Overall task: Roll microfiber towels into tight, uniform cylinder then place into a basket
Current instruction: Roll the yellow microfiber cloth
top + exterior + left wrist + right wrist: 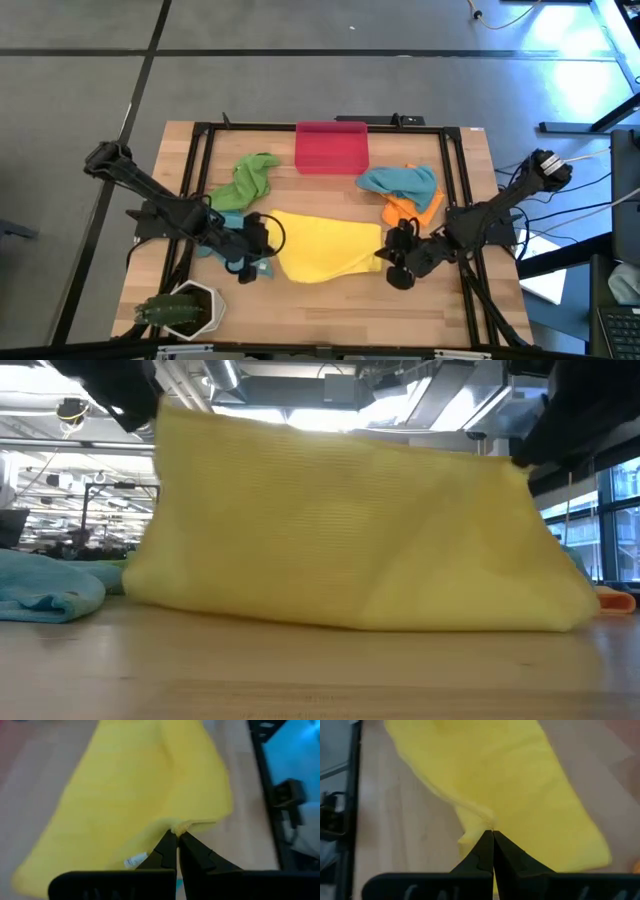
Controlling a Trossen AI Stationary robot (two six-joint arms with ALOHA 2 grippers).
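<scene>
Wooden table (pixel 330 300) | I see soft yellow microfiber towel (pixel 325 247) stretched crosswise between left gripper (pixel 176 834) and right gripper (pixel 490 832), both clamped on its corners

Two dark, matte-black six-joint arms, slender tubular links between bulkier blocky joint housings, with thin black cables looping loosely along the links near the wrists. Left gripper (pixel 176 839) and right gripper (pixel 490 836) each made of two black wedge-shaped plastic fingers (pixel 197 856) tapering to sharp tips, mounted on a broad flat black crossbar; faint pale lettering on the right one's bar. Pale, light-coloured cap on the outer shoulder joint of the right arm (pixel 490 218), with a whitish cable trailing off it.
</scene>
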